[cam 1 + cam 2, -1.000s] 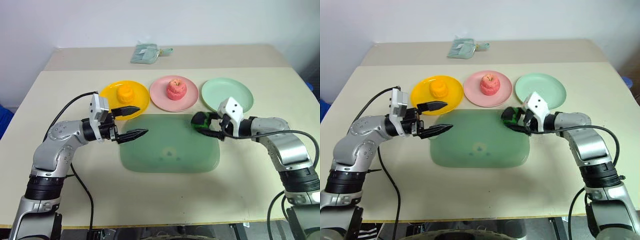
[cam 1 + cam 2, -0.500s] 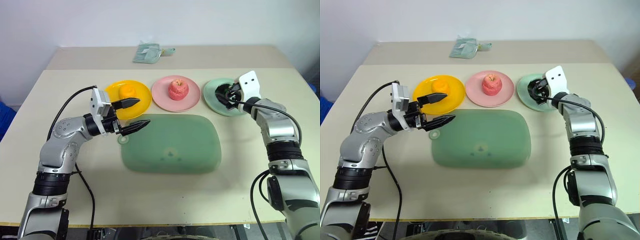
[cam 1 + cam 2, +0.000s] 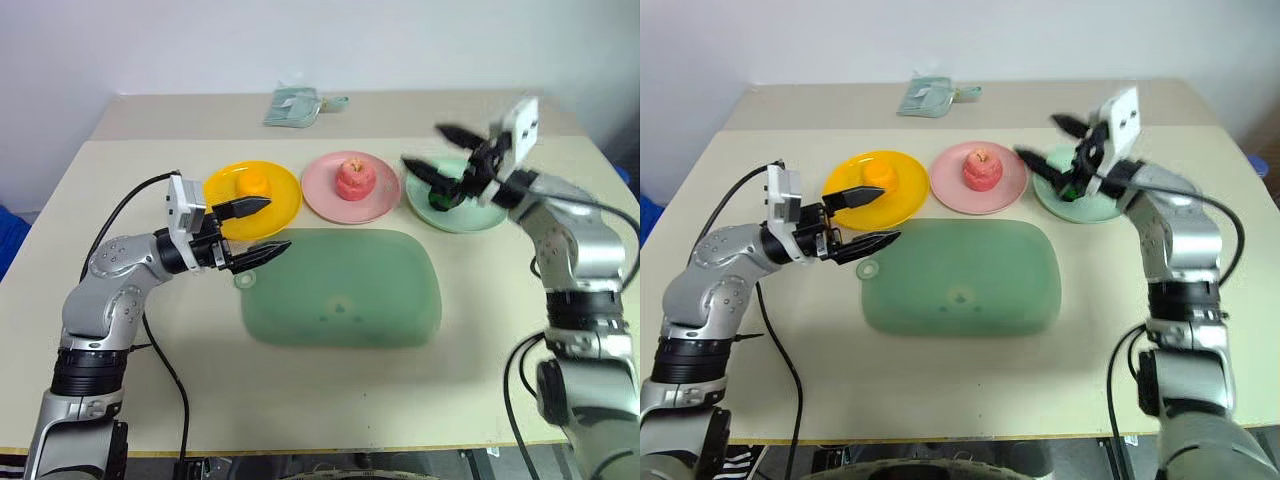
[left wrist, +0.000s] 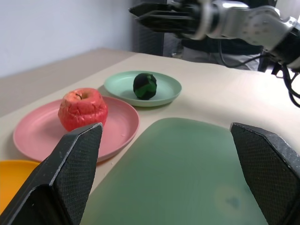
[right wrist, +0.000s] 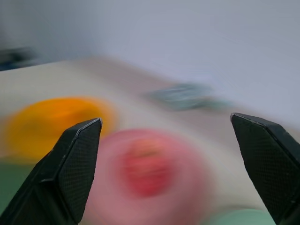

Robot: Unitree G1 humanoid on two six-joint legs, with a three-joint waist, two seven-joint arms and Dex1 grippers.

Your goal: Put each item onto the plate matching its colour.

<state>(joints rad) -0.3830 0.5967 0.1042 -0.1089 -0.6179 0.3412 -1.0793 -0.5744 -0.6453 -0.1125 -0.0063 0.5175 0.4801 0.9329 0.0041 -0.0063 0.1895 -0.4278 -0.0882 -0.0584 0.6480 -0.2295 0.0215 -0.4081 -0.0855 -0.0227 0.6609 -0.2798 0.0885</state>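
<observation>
Three plates stand in a row behind the mat. On the yellow plate (image 3: 283, 198) sits the ribbed orange item (image 3: 254, 183). The pink apple (image 3: 354, 178) rests on the pink plate (image 3: 322, 198). The dark green lump (image 3: 437, 197) lies on the mint green plate (image 3: 482, 214), free of any grip; the left wrist view shows the lump (image 4: 145, 86) on its plate (image 4: 169, 88) too. My right gripper (image 3: 422, 146) hangs open above that plate's left side, apart from the lump. Open and empty, my left gripper (image 3: 278, 224) hovers at the mat's left corner, beside the yellow plate.
A large dull-green mat (image 3: 340, 290) lies in the middle of the table, in front of the plates. A small pale green pouch (image 3: 295, 105) sits at the table's far edge. The table's front edge runs well in front of the mat.
My right gripper carried the green lump from the mat's right side to the mint plate, let it go there, opened and rose. The left gripper stayed in place.
</observation>
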